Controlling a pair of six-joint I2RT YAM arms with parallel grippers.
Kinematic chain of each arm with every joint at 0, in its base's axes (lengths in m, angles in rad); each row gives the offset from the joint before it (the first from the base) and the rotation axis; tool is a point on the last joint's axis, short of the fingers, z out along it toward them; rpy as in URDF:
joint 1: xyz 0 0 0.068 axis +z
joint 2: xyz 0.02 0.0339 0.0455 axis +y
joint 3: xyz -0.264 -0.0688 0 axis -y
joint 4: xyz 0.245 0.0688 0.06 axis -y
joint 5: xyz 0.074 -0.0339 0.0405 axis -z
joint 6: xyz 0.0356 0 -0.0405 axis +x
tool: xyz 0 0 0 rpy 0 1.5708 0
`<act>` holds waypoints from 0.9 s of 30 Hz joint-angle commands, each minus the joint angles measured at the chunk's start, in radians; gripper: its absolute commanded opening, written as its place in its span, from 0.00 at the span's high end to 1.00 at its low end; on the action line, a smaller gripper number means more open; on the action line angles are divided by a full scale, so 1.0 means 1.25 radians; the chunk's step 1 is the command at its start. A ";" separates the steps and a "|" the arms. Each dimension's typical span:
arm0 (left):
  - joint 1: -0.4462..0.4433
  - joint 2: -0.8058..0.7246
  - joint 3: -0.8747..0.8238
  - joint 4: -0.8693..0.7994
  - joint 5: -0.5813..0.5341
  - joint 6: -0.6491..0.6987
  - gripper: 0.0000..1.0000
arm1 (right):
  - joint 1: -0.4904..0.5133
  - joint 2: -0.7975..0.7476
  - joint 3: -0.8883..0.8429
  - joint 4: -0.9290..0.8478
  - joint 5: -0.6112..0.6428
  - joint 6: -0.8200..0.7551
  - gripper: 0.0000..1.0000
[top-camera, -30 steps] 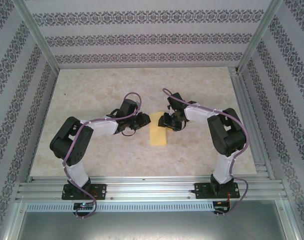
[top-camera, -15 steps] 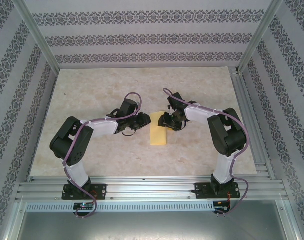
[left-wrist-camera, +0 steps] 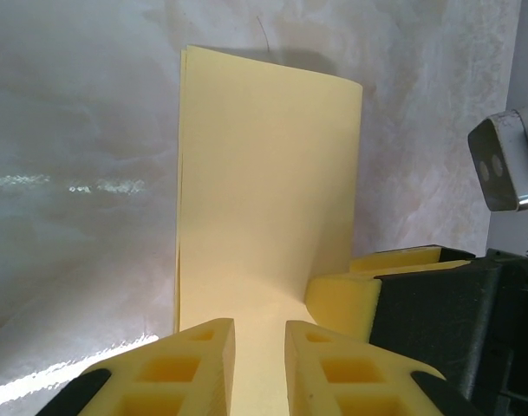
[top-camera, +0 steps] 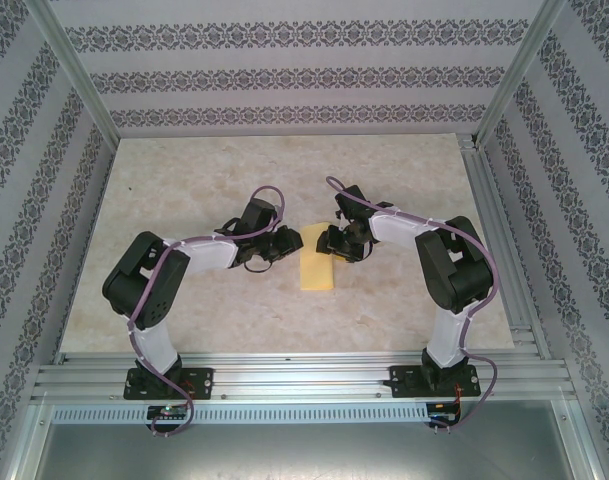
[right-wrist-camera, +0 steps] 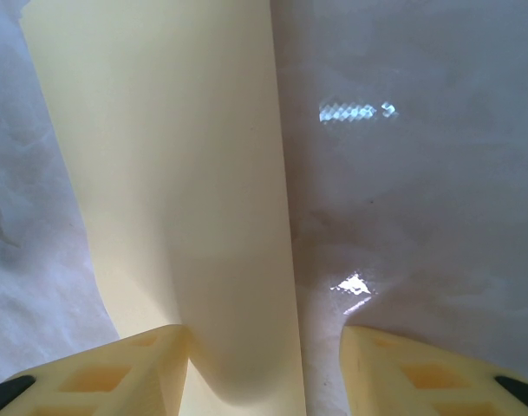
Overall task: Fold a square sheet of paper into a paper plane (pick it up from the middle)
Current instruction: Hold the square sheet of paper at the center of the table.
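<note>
Jaws of the left gripper (left-wrist-camera: 260, 334) are just a little apart. I can see the sheet of paper (left-wrist-camera: 264, 173) through the thin gap between them, so they are not squeezed shut. Jaws of the right gripper (right-wrist-camera: 264, 347) are wide apart. One yellow finger (right-wrist-camera: 116, 368) of that gripper touches the paper. The other one sits away from it, over bare counter (right-wrist-camera: 420, 173).

The sheet of paper lies in the middle of the counter. It is pale yellow and folded into a long, thin shape. Its long sides run from near to far. The far end sits right between the two grippers, with the left gripper on its left and the right gripper on its right. The near end sticks out toward the arm bases.

From the left wrist I can see two thin layers along one long edge of the paper. Most of the sheet lies flat. The side by the right gripper curls up off the counter in a soft round hump, and that hump runs between the right gripper's jaws.

The counter is pale like marble, with bright spots of light on it.
</note>
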 commanded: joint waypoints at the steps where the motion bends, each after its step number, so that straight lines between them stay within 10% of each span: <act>1: -0.003 0.023 0.030 0.028 0.021 -0.018 0.76 | 0.006 0.016 0.004 -0.005 0.043 -0.024 0.49; 27: -0.017 0.129 0.047 0.072 0.047 -0.037 0.78 | 0.006 0.016 0.004 -0.011 0.048 -0.023 0.49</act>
